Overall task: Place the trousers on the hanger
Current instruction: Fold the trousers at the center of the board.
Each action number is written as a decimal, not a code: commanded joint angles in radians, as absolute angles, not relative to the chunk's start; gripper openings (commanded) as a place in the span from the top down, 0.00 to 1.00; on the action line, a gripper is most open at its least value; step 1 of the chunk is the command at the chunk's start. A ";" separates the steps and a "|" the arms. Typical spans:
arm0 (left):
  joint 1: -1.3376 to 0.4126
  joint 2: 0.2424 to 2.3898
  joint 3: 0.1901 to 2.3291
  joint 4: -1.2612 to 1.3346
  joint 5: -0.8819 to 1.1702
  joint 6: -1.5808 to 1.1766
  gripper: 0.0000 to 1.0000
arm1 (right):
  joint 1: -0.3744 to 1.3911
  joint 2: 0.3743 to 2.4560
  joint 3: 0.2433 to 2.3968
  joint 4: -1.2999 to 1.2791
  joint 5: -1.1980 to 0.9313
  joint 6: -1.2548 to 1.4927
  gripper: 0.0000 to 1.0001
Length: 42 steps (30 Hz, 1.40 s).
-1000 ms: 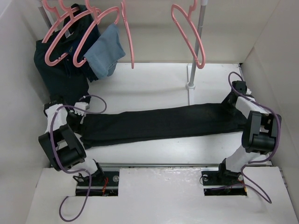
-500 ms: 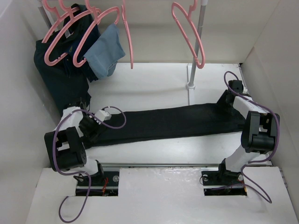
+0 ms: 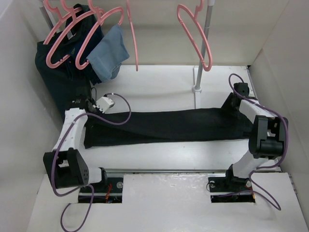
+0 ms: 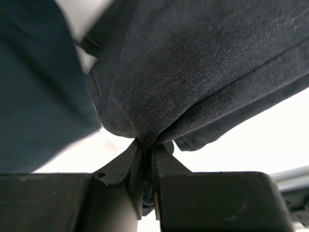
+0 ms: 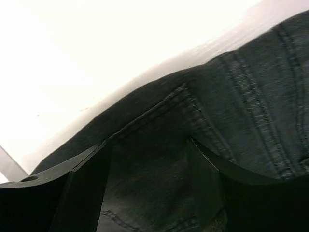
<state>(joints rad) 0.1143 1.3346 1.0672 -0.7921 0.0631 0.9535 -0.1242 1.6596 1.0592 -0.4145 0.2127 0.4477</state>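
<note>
The left gripper (image 4: 145, 150) is closed tight on a small fold of the trousers (image 3: 164, 126) at their left end. The cloth bunches where it enters the jaws. The right gripper (image 5: 147, 159) is open. Its fingers (image 5: 77, 193) stand wide apart with the stitched, seamed right end of the trousers between them, not squeezed. The trousers lie flat and stretched across the table (image 3: 159, 87), from one arm to the other.

The left pinch looks deep, but the fold could still slide out once the weight of the cloth hangs from it. It may also hold only one layer or one leg, which would let the rest sag and twist. If the left arm lifts while the right end is loose, the trousers will drag and fold over themselves. The navy garment (image 3: 63, 72) hangs just beside the left gripper and could be snagged or pulled along. The foot of the stand (image 3: 196, 89) is near the far edge of the trousers and could catch them. The empty pink hanger (image 3: 193, 34) hangs free and would likely swing away when cloth is pushed against it.

From above, the left fingers are lost against dark cloth, and the line between black and navy is hard to see. The right wrist view is washed out, so how many layers lie between the fingers cannot be told. The hanger hooks are cut off at the top edge.
</note>
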 commanded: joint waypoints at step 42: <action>0.302 1.391 1.310 -0.950 0.419 0.942 0.61 | -0.077 1.605 1.032 -0.364 0.186 0.443 0.32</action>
